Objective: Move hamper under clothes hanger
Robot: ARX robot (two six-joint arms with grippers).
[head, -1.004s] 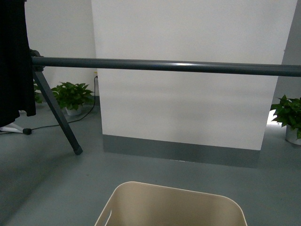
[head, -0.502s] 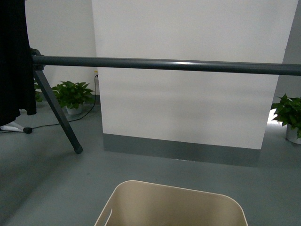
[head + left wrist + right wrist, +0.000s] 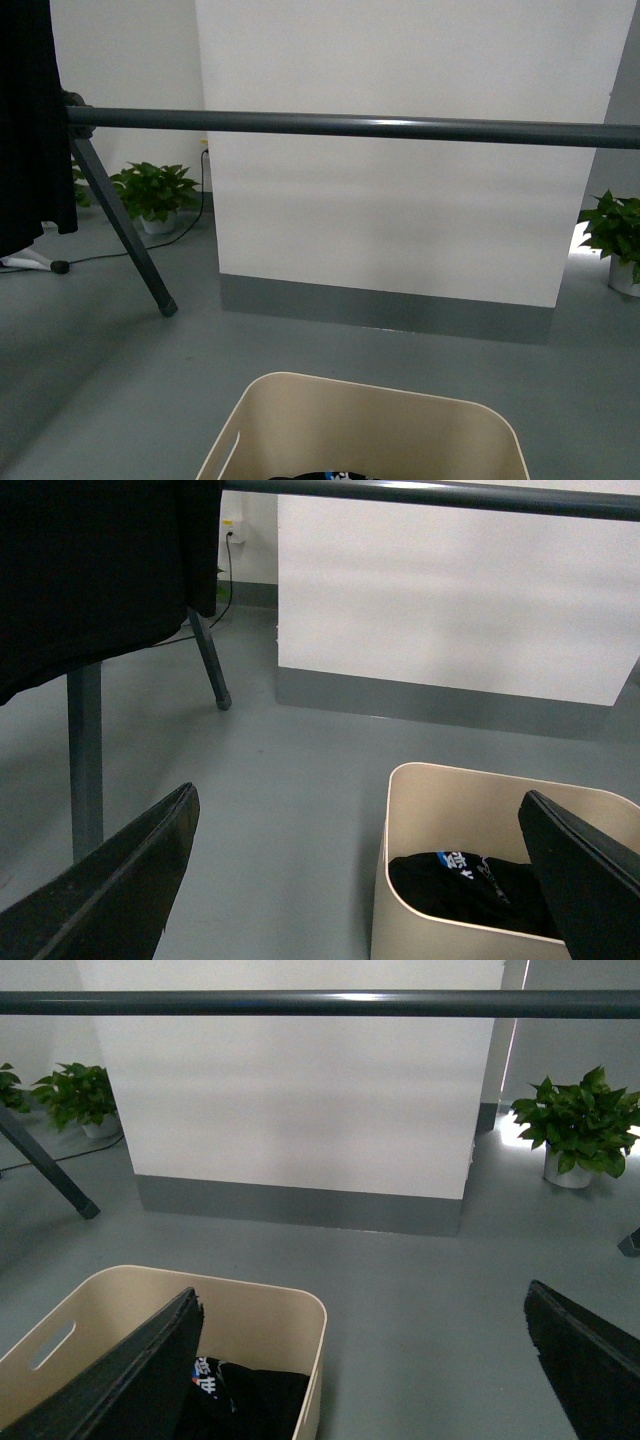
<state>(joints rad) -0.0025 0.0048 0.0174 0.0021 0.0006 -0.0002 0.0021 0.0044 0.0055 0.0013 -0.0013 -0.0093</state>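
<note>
The beige hamper [image 3: 365, 425] stands on the grey floor at the bottom middle of the front view, with a slot handle in its left end. It holds dark clothes [image 3: 470, 885]. It also shows in the left wrist view [image 3: 400, 910] and the right wrist view [image 3: 270, 1310]. The clothes hanger's dark grey bar [image 3: 350, 124] runs across above and beyond it, with a splayed leg [image 3: 125, 235] at the left. My left gripper [image 3: 365, 880] is open, its far jaw over the hamper. My right gripper [image 3: 365, 1360] is open over the hamper's right rim and the floor.
A black garment [image 3: 30, 120] hangs at the rack's left end. A white wall panel with a grey base [image 3: 385, 310] stands behind the rack. Potted plants sit at the left [image 3: 150, 195] and right [image 3: 612, 235]. A cable lies on the floor at the left.
The view has crept forward and tilted: the bar sits slightly higher in frame, the hamper shows more, and dark clothes now appear at its bottom edge.
</note>
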